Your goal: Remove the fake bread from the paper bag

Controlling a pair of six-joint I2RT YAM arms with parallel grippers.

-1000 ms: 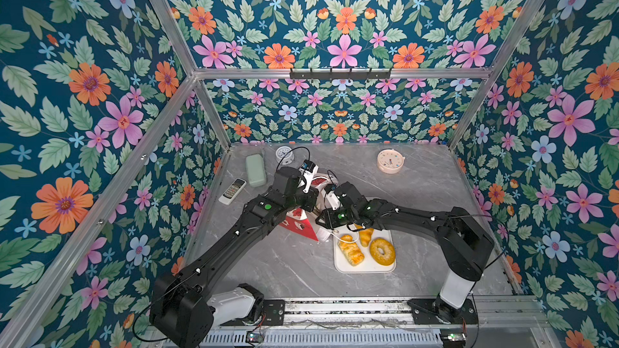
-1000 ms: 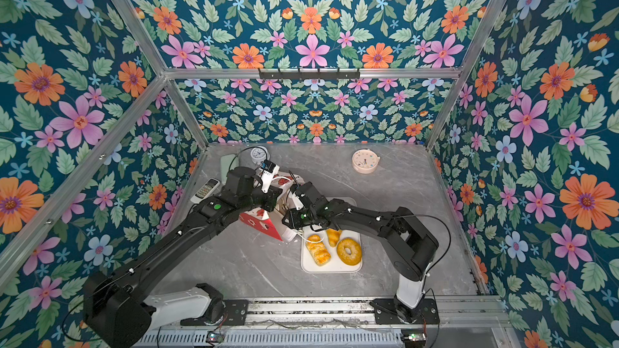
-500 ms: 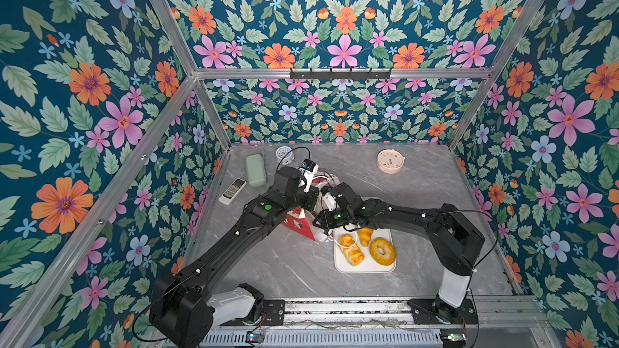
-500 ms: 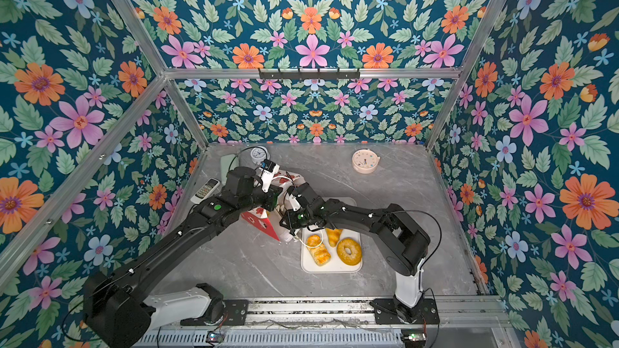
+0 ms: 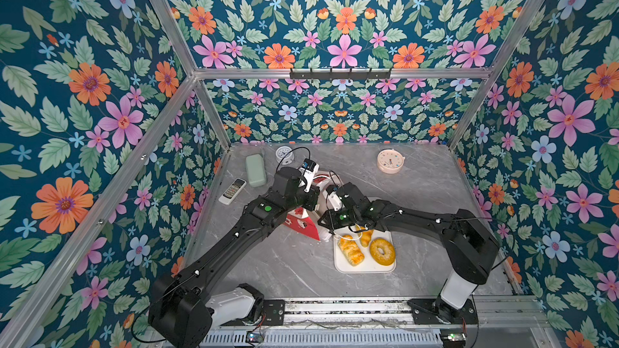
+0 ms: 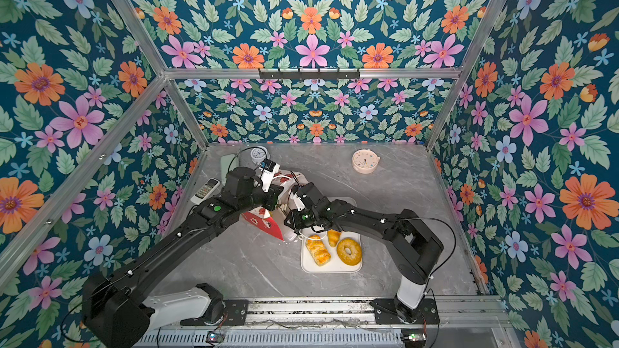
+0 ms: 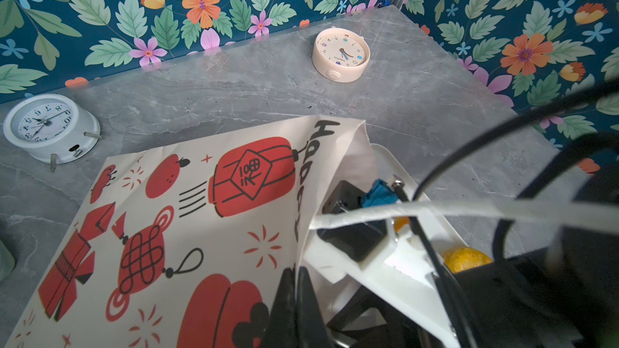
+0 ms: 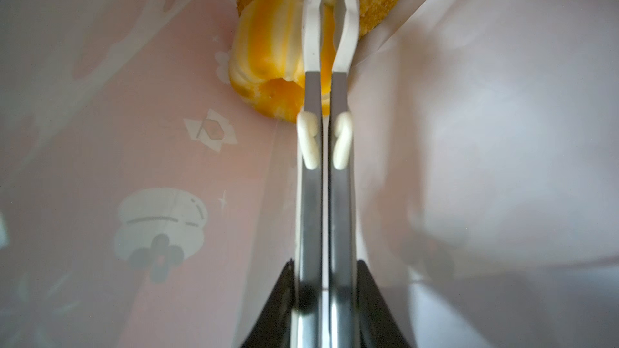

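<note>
The paper bag (image 5: 303, 225) (image 6: 264, 224) lies on its side between the two arms, its printed side (image 7: 201, 212) filling the left wrist view. My left gripper (image 7: 294, 272) is shut on the bag's rim at the mouth. My right gripper (image 8: 326, 262) is shut on metal tongs (image 8: 313, 195) that reach deep inside the bag. Their white tips are nearly closed in front of a yellow striped bun (image 8: 271, 45) of fake bread, with a crumbed loaf (image 8: 385, 1) behind it. A braided roll (image 5: 350, 250), a croissant (image 5: 365, 236) and a bagel (image 5: 382, 251) lie on the white tray (image 5: 365, 267).
At the back stand a white alarm clock (image 5: 284, 155) and a pink clock (image 5: 389, 161). A green case (image 5: 256, 170) and a remote (image 5: 232, 191) lie at the left wall. The tray sits right beside the bag's mouth.
My right arm has stayed at the bag's mouth and the tongs have squeezed together. The left arm holds still on the bag's rim.
</note>
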